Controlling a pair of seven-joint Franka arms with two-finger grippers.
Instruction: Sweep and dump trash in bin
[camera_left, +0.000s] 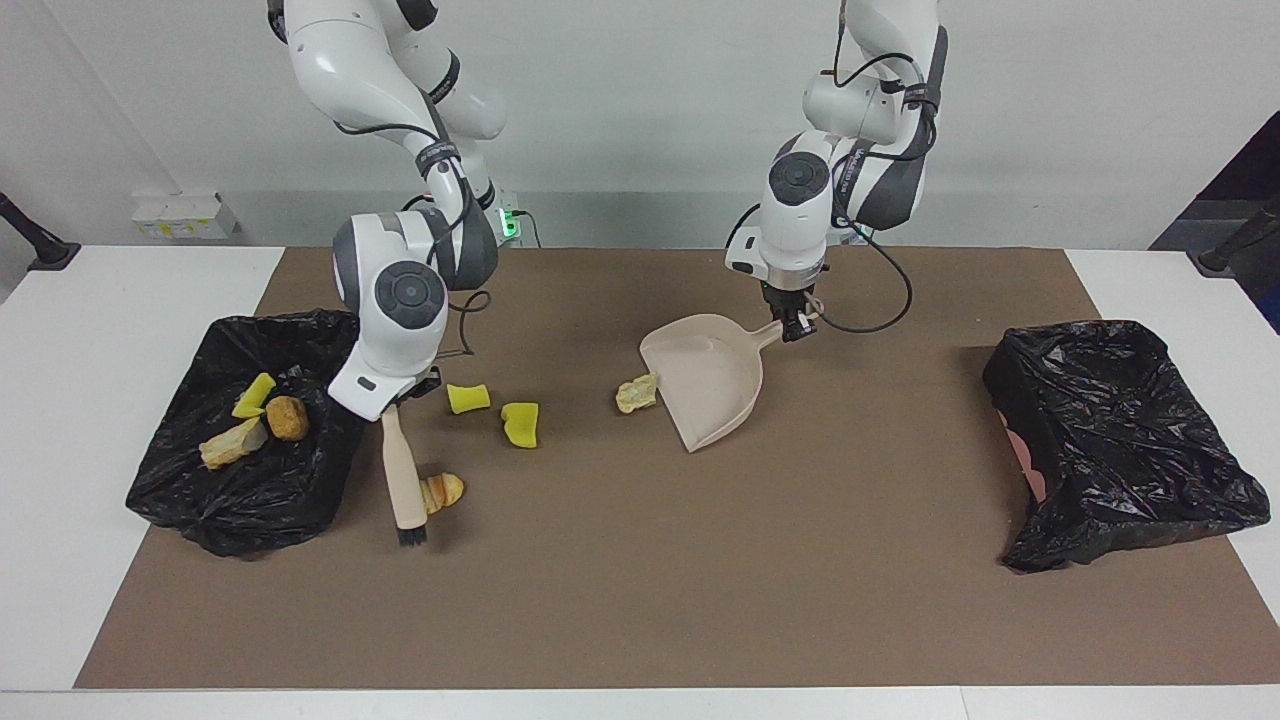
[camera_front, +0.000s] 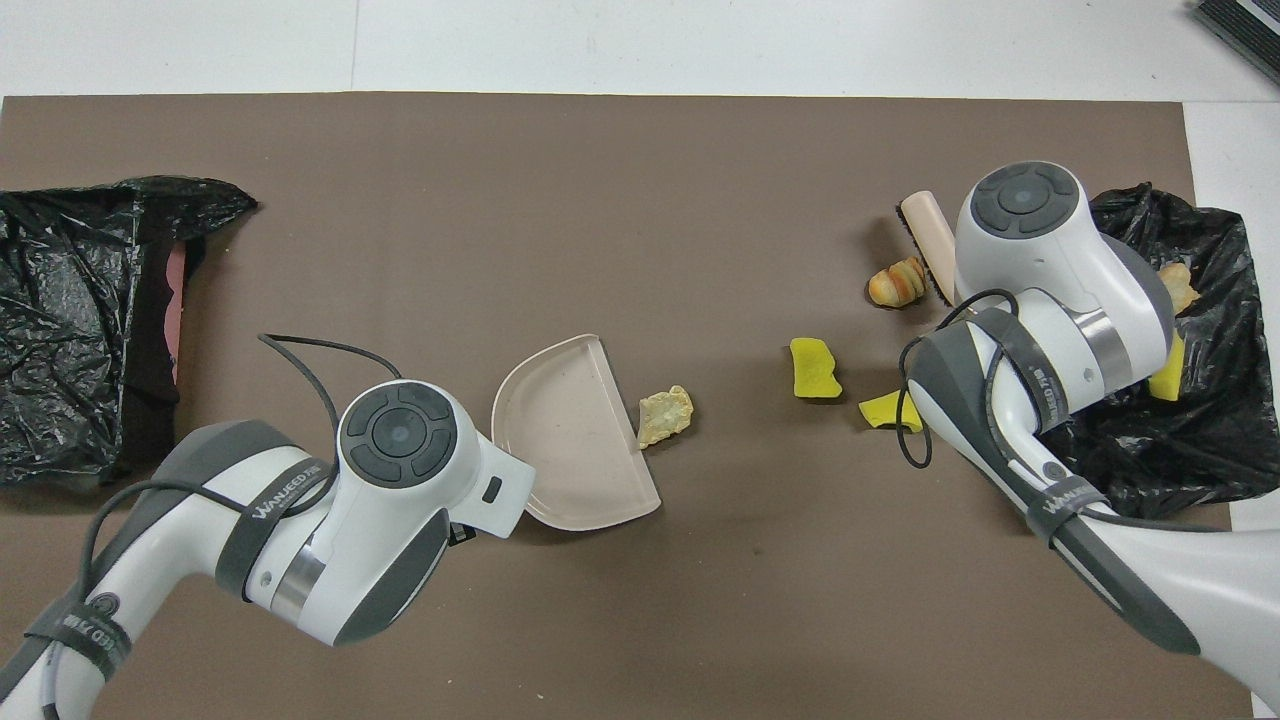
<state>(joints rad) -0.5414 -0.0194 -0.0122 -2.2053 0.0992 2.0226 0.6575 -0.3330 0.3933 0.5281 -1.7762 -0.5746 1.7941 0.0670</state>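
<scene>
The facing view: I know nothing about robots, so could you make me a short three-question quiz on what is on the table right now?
1. True or false: the left claw grips the dustpan by its handle.
2. How many scraps lie loose on the brown mat, outside the bags? A) two B) four C) six
3. Short answer: what tool does the right claw hold?

Key
1. True.
2. B: two yellow pieces, a bread-like piece against the tool in question 3, and a pale chunk at the dustpan's mouth.
3. The brush, bristles down on the mat.
</scene>
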